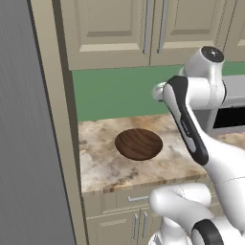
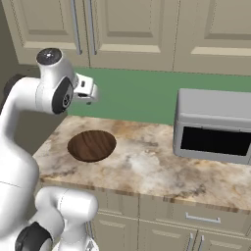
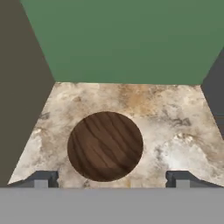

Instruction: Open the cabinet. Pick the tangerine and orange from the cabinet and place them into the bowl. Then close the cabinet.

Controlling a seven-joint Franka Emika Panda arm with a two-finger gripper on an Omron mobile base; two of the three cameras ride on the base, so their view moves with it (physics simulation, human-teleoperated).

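Marbled counter (image 3: pixel 183 131) lies below my end effector (image 3: pixel 112 180), jaws spread wide and holding nothing, hovering so I can survey before reaching up. Just beneath it sits the bowl (image 3: pixel 105 145), bare inside. Beyond and above, the cabinet (image 1: pixel 115 33) is shut, so the fruit presumably sits hidden inside.
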